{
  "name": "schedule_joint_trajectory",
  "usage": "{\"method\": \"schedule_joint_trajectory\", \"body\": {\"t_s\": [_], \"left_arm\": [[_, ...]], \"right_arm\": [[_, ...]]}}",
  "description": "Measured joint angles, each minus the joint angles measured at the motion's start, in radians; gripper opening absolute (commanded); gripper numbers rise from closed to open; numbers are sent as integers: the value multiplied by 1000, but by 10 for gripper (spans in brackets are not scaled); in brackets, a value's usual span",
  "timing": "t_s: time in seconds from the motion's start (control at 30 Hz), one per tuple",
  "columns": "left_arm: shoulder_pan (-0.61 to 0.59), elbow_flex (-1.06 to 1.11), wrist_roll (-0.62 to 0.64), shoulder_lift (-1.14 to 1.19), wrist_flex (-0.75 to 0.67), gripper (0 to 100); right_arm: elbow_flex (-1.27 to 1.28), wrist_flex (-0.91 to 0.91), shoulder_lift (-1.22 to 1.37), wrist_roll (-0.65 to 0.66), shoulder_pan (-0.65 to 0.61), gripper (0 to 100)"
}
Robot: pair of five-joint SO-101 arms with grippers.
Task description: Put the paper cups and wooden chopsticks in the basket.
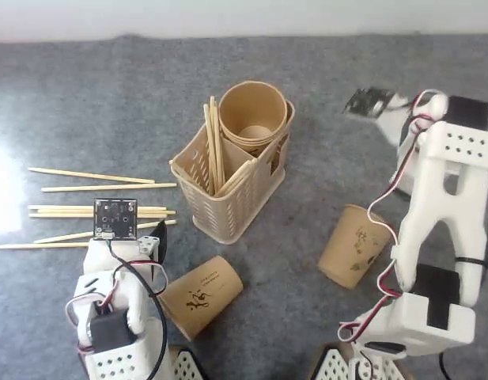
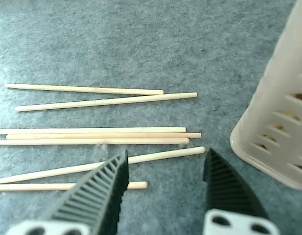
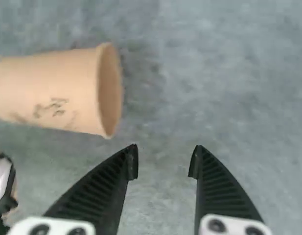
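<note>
Between the spread tips of the left pincer (image 2: 166,155) lies the end of one wooden chopstick (image 2: 155,156). It is one of seven loose chopsticks (image 2: 92,135) lying flat on the grey carpet (image 2: 141,39), and most of the others run roughly parallel just beyond the tips. The jaws stand apart and hold nothing. I judge they are not set astride that stick, as it runs along the line on which they would close. How high the tips sit above the carpet I cannot tell.

Off to one finger's side, near, stands the basket (image 2: 278,132), close enough for a short carry. It already holds nested paper cups (image 1: 254,111) in one compartment and upright chopsticks (image 1: 215,146) leaning in another, probably kept apart so each sort has room. Behind this pincer, beside its arm, a paper cup (image 1: 201,297) lies on its side.

The right pincer (image 3: 165,148) is likewise parted and empty. Beyond its tips and to one finger's side, a second fallen cup (image 3: 58,103) lies on the carpet, apart from the fingers. Its open mouth is turned across the pincer's line, and the rim looks the likeliest place to grip.
</note>
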Motion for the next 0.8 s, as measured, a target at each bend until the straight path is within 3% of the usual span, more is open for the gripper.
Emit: {"method": "schedule_joint_trajectory", "body": {"t_s": [0.23,0.8], "left_arm": [[0,3,2,0,0,235],[0,51,-21,0,-37,235]], "right_arm": [[132,-17,11,121,-37,188],[239,-57,92,127,-84,187]]}}
